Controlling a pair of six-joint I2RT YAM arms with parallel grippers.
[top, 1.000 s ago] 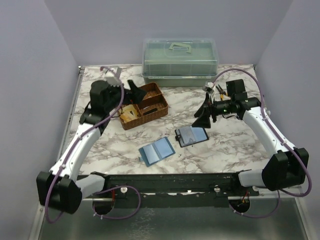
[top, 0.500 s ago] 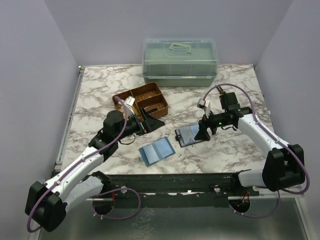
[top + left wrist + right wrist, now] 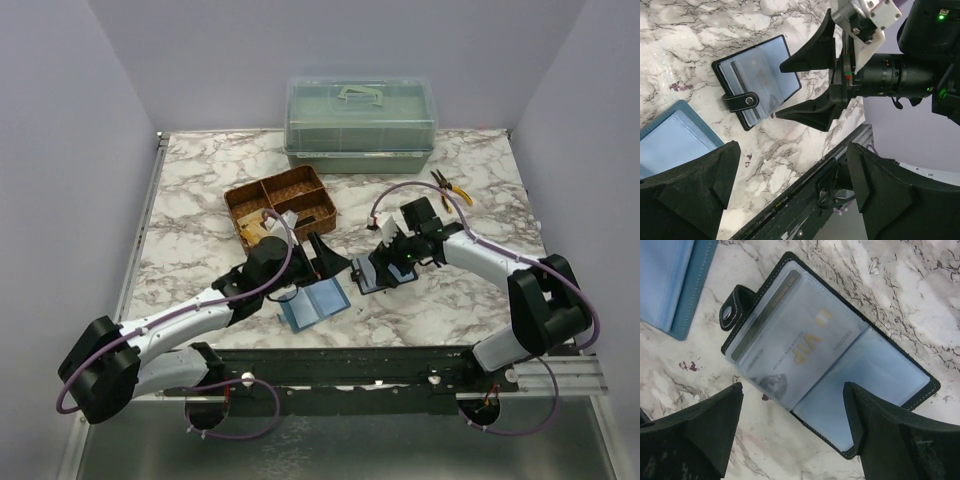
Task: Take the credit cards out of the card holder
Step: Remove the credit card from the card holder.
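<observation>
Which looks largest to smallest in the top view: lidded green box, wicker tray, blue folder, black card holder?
1. lidded green box
2. wicker tray
3. blue folder and black card holder look nearly alike; the holder is partly covered, so unranked.
</observation>
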